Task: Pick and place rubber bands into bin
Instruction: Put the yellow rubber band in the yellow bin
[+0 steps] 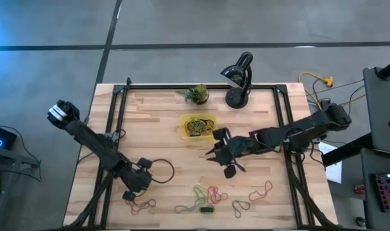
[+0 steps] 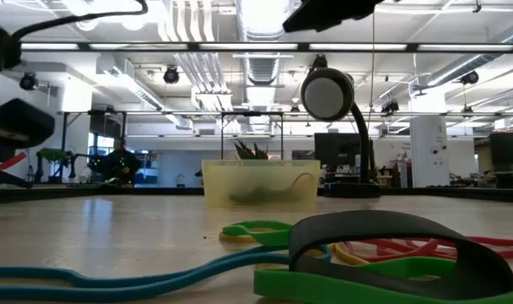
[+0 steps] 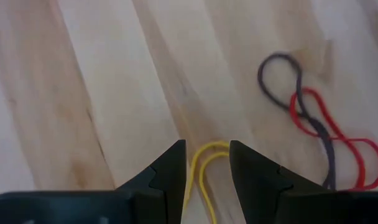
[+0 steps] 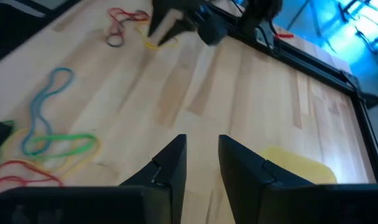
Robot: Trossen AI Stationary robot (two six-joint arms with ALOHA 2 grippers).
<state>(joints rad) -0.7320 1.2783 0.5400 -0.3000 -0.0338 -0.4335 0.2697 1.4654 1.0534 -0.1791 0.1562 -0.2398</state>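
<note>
The yellow bin (image 1: pixel 211 119) stands at the table's far middle with several rubber bands (image 1: pixel 196 126) in it; the low view shows its wall (image 2: pixel 261 184). More rubber bands lie near the front edge: a green, red and blue cluster (image 1: pixel 208 194), a red one (image 1: pixel 260 191) and a red and grey pair (image 3: pixel 329 134). My left gripper (image 3: pixel 207 165) is low over the near left, open, with a yellow band (image 3: pixel 204 168) between its fingers. My right gripper (image 4: pixel 202 158) hovers open and empty just near-right of the bin (image 4: pixel 295 165). My left gripper slants down at the table, with the looped end of the yellow band (image 3: pixel 207 149) lying between its two fingers. Whether the fingers touch the band I cannot tell. The band lies on the wood.
A black desk lamp (image 1: pixel 238 77) and a small potted plant (image 1: pixel 197 94) stand at the far edge behind the bin. A black cable loop (image 1: pixel 160 170) lies beside the left arm. Black frame rails (image 1: pixel 118 122) run along the table's sides. Bare wood lies between the two arms.
</note>
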